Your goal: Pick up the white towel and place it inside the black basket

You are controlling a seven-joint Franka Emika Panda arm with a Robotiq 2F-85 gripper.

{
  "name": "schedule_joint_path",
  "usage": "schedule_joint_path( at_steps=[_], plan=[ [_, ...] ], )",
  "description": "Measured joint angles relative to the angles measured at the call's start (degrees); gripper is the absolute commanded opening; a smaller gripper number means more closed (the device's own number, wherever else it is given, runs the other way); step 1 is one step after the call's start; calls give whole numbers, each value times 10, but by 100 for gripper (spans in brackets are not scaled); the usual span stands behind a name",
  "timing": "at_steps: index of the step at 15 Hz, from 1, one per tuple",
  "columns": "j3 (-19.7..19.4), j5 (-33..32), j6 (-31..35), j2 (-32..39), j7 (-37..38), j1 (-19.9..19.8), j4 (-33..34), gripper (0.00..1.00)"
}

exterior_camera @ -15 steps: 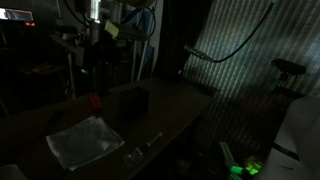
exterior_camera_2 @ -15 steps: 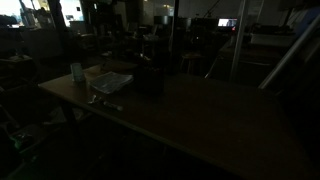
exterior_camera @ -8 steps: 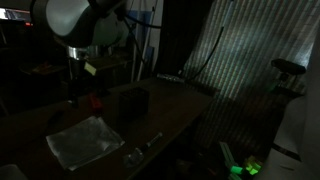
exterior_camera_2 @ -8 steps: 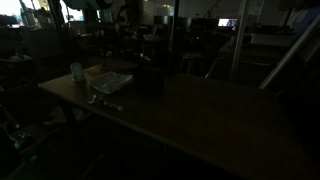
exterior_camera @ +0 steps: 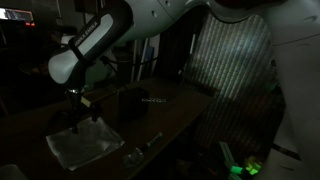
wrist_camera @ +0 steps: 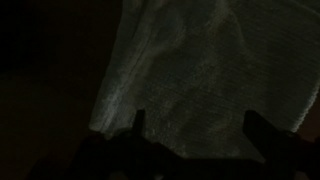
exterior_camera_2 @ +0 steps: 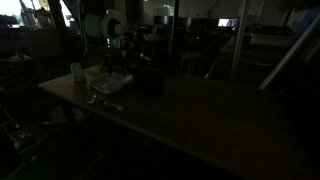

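— Where is the white towel?
— Flat on the desk, towards its left end. The pincer hangs over it, jaws spread wide, gripping nothing.
— And the black basket?
— Near the towel, on its right, empty-handed pincer apart from it.

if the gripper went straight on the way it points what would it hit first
Probably the flat white cloth towel: it fills the wrist view between the open fingertips of the gripper. How far off is unclear.
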Motion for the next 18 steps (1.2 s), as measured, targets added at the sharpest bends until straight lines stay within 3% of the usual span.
schedule_joint_path(
  at_steps=[2,3,4,13,14,18],
  plan=[
    [-2,0,1,35,0,1,23,100],
    [-3,0,1,50,0,1,34,89],
    [-4,0,-1,61,0,2,43,73],
    [-12,17,-23,47,61,1,33,5],
    [-13,21,-26,37,72,0,21,2],
    [-20,44,-28,-17,111,-2,-47,4]
  ],
)
